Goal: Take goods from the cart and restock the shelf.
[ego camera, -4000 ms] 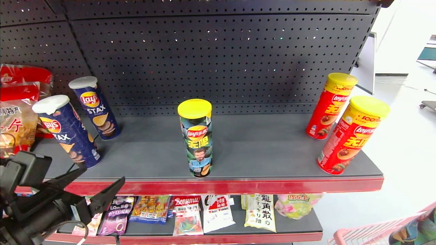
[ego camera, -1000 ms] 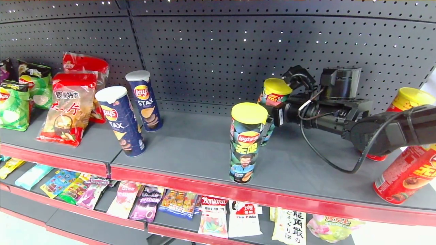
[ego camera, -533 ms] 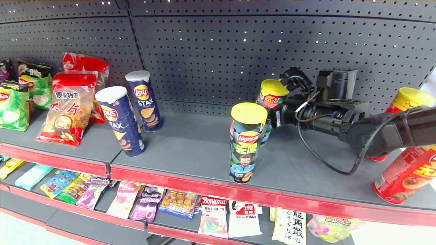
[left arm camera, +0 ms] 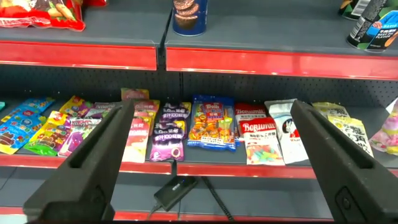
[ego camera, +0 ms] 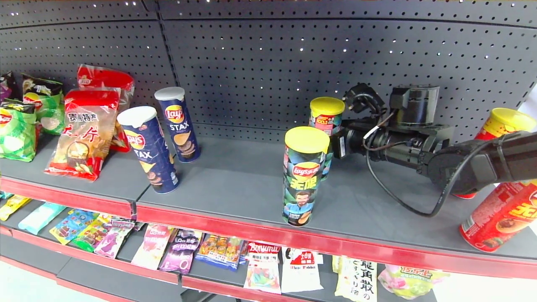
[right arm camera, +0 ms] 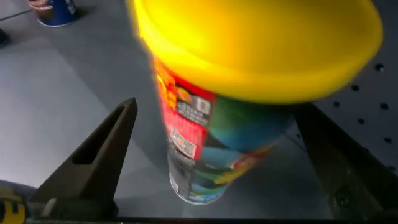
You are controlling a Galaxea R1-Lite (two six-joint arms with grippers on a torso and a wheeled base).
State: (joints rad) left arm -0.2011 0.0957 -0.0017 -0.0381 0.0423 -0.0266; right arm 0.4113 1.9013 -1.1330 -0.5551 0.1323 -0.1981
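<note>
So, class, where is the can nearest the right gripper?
Head view: the rear can stands right of centre on the upper shelf, behind the front yellow-lidded can, inside the open right gripper.

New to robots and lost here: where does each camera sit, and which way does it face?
Head view: on the robot's head, facing forward and down at the shelf of chip cans; the right arm shows at the right.
Left wrist view: on the left wrist, facing snack packets on a lower shelf; the open left claw frames them.
Right wrist view: on the right wrist, facing a yellow-lidded can inside the open right claw.
Shared: head and right wrist views both show that can.
</note>
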